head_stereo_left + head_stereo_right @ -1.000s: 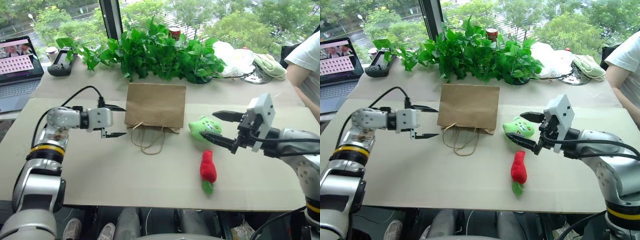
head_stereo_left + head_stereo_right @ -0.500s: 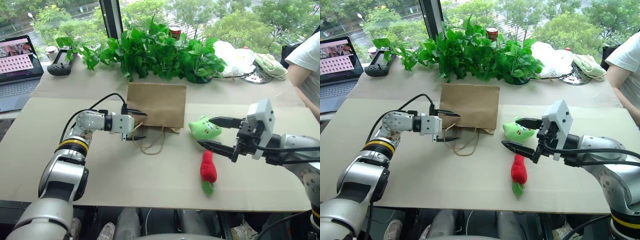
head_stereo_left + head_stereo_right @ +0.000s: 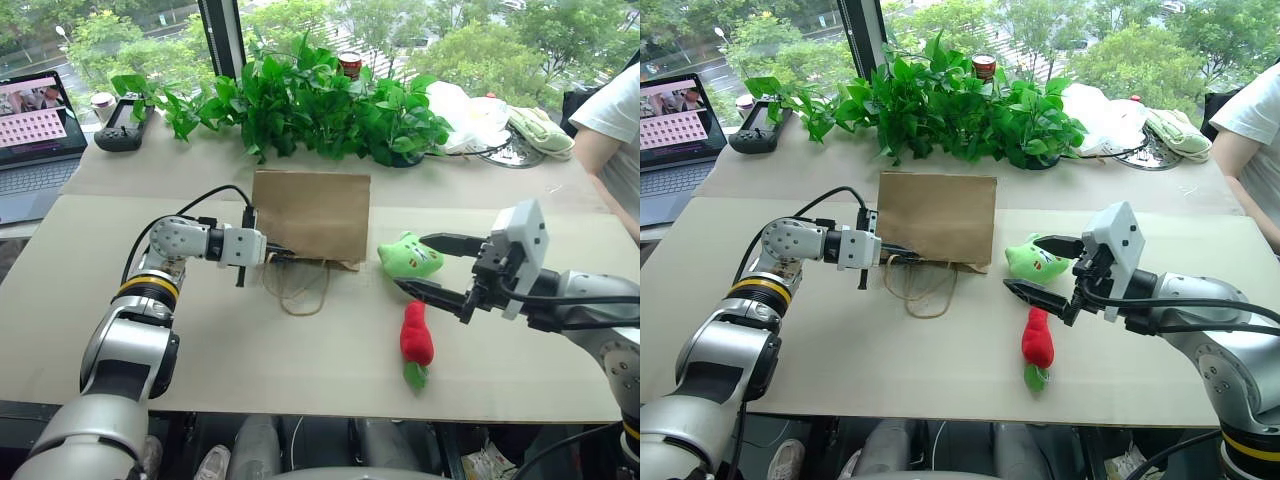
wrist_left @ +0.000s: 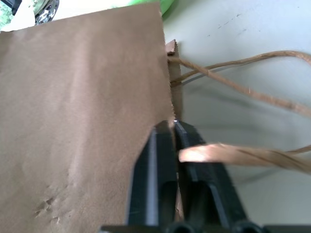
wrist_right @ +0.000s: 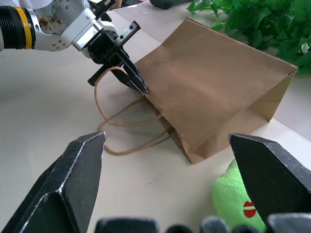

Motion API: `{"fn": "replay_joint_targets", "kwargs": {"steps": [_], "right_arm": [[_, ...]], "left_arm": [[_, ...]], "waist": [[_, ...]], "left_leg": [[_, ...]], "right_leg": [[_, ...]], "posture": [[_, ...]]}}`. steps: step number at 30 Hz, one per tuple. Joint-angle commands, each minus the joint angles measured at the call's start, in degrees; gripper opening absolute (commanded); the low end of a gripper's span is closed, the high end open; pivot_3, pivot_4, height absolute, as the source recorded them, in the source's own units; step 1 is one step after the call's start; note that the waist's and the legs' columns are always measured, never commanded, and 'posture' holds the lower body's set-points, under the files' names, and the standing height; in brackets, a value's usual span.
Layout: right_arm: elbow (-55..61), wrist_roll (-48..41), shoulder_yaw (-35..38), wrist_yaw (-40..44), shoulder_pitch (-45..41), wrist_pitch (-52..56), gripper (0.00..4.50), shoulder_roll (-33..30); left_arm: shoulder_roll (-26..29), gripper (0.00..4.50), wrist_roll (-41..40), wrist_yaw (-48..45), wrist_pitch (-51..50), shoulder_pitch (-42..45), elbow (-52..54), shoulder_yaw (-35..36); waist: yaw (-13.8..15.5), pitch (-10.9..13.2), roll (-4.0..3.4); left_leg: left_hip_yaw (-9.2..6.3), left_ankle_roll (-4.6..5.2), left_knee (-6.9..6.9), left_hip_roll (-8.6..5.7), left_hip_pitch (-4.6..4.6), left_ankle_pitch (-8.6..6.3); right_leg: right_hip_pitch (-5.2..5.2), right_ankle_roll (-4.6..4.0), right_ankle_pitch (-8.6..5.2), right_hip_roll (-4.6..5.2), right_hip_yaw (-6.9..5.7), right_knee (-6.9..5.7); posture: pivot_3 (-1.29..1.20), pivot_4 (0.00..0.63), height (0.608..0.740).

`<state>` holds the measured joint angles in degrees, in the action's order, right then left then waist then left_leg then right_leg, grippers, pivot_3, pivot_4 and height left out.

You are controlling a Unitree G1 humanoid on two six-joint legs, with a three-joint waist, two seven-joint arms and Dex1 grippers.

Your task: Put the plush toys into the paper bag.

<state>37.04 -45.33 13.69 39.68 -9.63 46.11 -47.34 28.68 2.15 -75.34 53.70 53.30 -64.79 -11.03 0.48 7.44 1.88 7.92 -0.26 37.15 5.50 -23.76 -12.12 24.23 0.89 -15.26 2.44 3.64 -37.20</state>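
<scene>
The paper bag [image 3: 311, 214] lay flat on the table [image 3: 200, 330], its mouth toward the near side, with both plush toys outside it: the green toy [image 3: 410, 256] just right of the bag, the red toy [image 3: 415, 340] nearer. The left gripper [image 3: 284, 257], reaching rightward, was clenched on the bag's near-left mouth edge. The right gripper [image 3: 430, 265] hung spread wide by the green toy.

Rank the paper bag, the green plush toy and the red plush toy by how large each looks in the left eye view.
1. Paper bag, clearly the largest.
2. Green plush toy and red plush toy: too close to rank. The green one is rounder, the red one longer and slimmer, and it also lies nearer the camera.
</scene>
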Motion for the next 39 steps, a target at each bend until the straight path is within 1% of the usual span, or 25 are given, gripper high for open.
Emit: {"fn": "replay_joint_targets", "kwargs": {"steps": [1,6,12,14,16,21,22,23,24,25,28,31,32,34,36,39], "right_arm": [[0.67,0.67,0.00,-0.36,-1.18,-1.65,4.50,0.03],[0.40,1.56,-1.05,-0.90,-1.65,-1.62,4.50,0.15],[0.55,4.12,-5.05,-2.38,-1.94,-1.38,4.50,1.45],[0.34,5.33,-7.61,-3.93,-3.14,-1.21,4.50,3.16],[-0.07,6.95,-10.65,-5.95,-4.78,-0.90,4.50,5.52],[-1.75,11.43,-17.73,-10.77,-8.14,-0.58,4.50,12.15],[-2.83,12.42,-18.58,-12.26,-9.06,-0.71,3.97,13.91],[-3.82,13.31,-19.22,-13.33,-9.81,-0.78,3.78,15.35],[-4.63,14.12,-19.79,-14.14,-10.38,-0.82,3.47,16.53],[-5.23,14.84,-20.39,-14.77,-10.80,-0.84,3.06,17.61],[-7.01,16.91,-21.88,-16.29,-11.88,-0.97,2.08,20.24],[-9.05,18.91,-23.21,-17.19,-13.18,-1.48,0.95,22.49],[-9.98,19.67,-23.73,-17.51,-13.71,-1.77,0.69,23.34],[-12.82,22.10,-25.83,-18.22,-15.21,-2.99,0.04,25.67],[-16.44,25.32,-27.72,-19.52,-16.93,-4.69,0.04,28.01],[-20.98,30.63,-30.53,-21.11,-19.07,-6.63,0.04,29.52]], "left_arm": [[-0.11,0.04,-2.32,-0.82,-0.91,0.33,1.58,1.64],[-0.19,0.04,-6.28,-2.49,-7.61,0.45,4.09,4.36],[0.12,0.04,-13.62,-4.10,-25.97,1.20,11.72,9.10],[0.57,0.04,-15.99,-4.60,-33.35,0.85,16.15,10.28],[0.86,0.04,-17.38,-4.40,-38.57,0.25,19.90,11.05],[0.80,0.04,-18.39,-3.32,-45.25,-1.42,26.36,11.51],[0.70,0.00,-18.49,-3.11,-46.04,-1.76,27.46,11.43],[0.59,0.00,-18.61,-2.97,-46.78,-2.08,28.46,11.39],[0.47,0.00,-18.72,-2.83,-47.44,-2.35,29.35,11.36],[0.36,0.00,-18.79,-2.63,-48.03,-2.56,30.10,11.35],[0.07,0.00,-19.08,-2.10,-49.68,-2.83,31.72,11.39],[-0.17,0.00,-19.24,-1.66,-50.78,-2.65,32.46,11.52],[-0.28,0.00,-19.37,-1.50,-51.18,-2.56,32.70,11.60],[-0.66,0.00,-19.88,-1.12,-52.44,-2.37,33.55,11.77],[-0.98,0.00,-20.08,-0.87,-53.30,-2.46,34.63,11.76],[-1.34,0.00,-20.45,-0.55,-54.92,-2.72,36.19,11.97]], "waist": [[0.00,0.00,0.00],[-0.01,0.00,0.00],[-0.21,0.00,0.00],[-0.39,0.00,0.00],[-0.73,0.00,0.00],[-1.25,-0.01,-0.02],[-1.34,-0.01,-0.02],[-1.41,-0.01,-0.02],[-1.38,-0.01,-0.02],[-1.32,-0.01,-0.02],[-1.15,-0.01,-0.02],[-1.15,-0.01,-0.02],[-1.19,-0.01,-0.02],[-1.27,-0.01,-0.03],[-1.36,-0.02,-0.03],[-1.45,-0.02,-0.03]], "left_leg": [[0.00,0.00,0.01,0.00,0.00,0.00],[-0.02,0.00,0.02,0.00,-0.01,0.00],[-0.05,0.00,0.05,0.00,-0.01,0.00],[-0.07,0.00,0.06,0.00,-0.02,0.00],[-0.09,0.00,0.08,0.00,-0.02,0.01],[-0.14,-0.02,0.11,0.00,-0.01,0.02],[-0.13,-0.02,0.12,0.00,-0.01,0.02],[-0.13,-0.03,0.15,0.00,0.00,0.02],[-0.13,-0.03,0.16,0.00,-0.01,0.03],[-0.13,-0.03,0.18,0.00,-0.02,0.03],[-0.13,-0.03,0.24,0.00,-0.02,0.03],[-0.13,-0.03,0.28,0.00,-0.03,0.03],[-0.13,-0.03,0.29,0.00,-0.03,0.03],[-0.13,-0.03,0.29,0.00,-0.02,0.03],[-0.13,-0.03,0.29,0.00,-0.02,0.03],[-0.13,-0.03,0.29,0.00,-0.02,0.03]], "right_leg": [[0.00,0.00,0.00,0.00,0.00,0.00],[0.00,0.00,0.00,0.00,-0.02,-0.01],[-0.01,0.01,0.00,0.00,-0.04,-0.03],[-0.01,0.01,-0.01,-0.01,-0.05,-0.05],[0.00,0.01,-0.01,-0.02,-0.05,-0.07],[-0.02,0.01,-0.01,-0.04,-0.05,-0.13],[-0.02,0.01,-0.01,-0.04,-0.05,-0.13],[-0.02,0.01,-0.01,-0.04,-0.05,-0.14],[0.00,0.01,-0.01,-0.04,-0.05,-0.19],[0.00,0.01,-0.01,-0.04,-0.05,-0.23],[0.01,0.01,-0.01,-0.04,-0.05,-0.32],[0.01,0.01,-0.01,-0.03,-0.05,-0.33],[0.01,0.01,-0.01,-0.03,-0.05,-0.33],[0.02,0.01,-0.01,-0.03,-0.05,-0.35],[0.03,0.01,-0.02,-0.04,-0.05,-0.40],[0.05,0.00,-0.02,-0.05,-0.04,-0.41]], "posture": [[0.00,0.150,0.708],[0.00,0.150,0.708],[0.00,0.150,0.708],[0.00,0.150,0.708],[0.00,0.150,0.708],[0.00,0.150,0.708],[0.00,0.150,0.708],[0.00,0.150,0.708],[0.00,0.150,0.708],[0.00,0.150,0.708],[0.00,0.150,0.708],[0.00,0.150,0.708],[0.00,0.150,0.708],[0.00,0.150,0.708],[0.00,0.150,0.708],[0.00,0.150,0.708]]}}
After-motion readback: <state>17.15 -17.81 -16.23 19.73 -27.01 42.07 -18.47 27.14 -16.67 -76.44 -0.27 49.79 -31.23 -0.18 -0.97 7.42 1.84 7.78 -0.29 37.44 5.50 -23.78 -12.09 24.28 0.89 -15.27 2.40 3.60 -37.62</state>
